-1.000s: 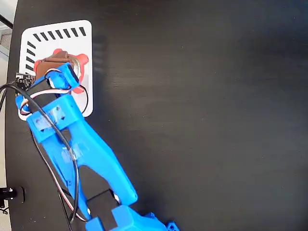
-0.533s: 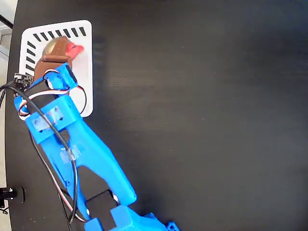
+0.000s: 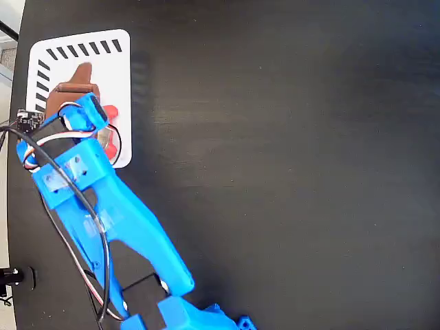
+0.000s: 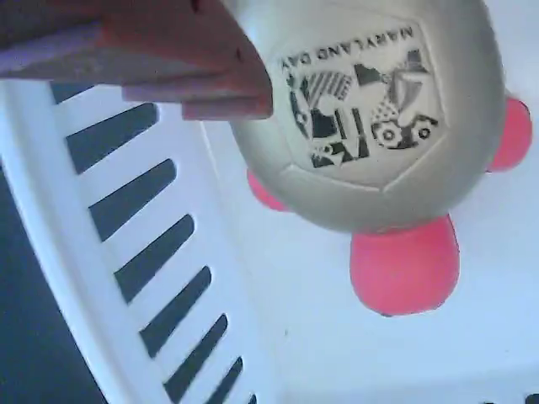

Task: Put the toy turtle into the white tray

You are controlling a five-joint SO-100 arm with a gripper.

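- Where the black table meets its upper left corner in the fixed view, the white tray lies flat, one row of dark slanted slots along its top edge and another down its left edge.
- Blue arm: reaches from the bottom of the fixed view up over the tray's lower half, hiding most of that half; black and white cables run along it.
- Toy turtle: inside the tray, resting on the white floor. The wrist view shows its gold-grey shell with a dark printed mark and red feet; in the fixed view only a red part shows beside the arm, right of the tray's centre.
- Gripper: brown fingers over the tray's middle. One finger appears in the wrist view at the turtle's upper left, at the shell's edge; contact cannot be told, nor whether the jaws are spread or closed.
- Room: the table right of the tray is bare black surface.
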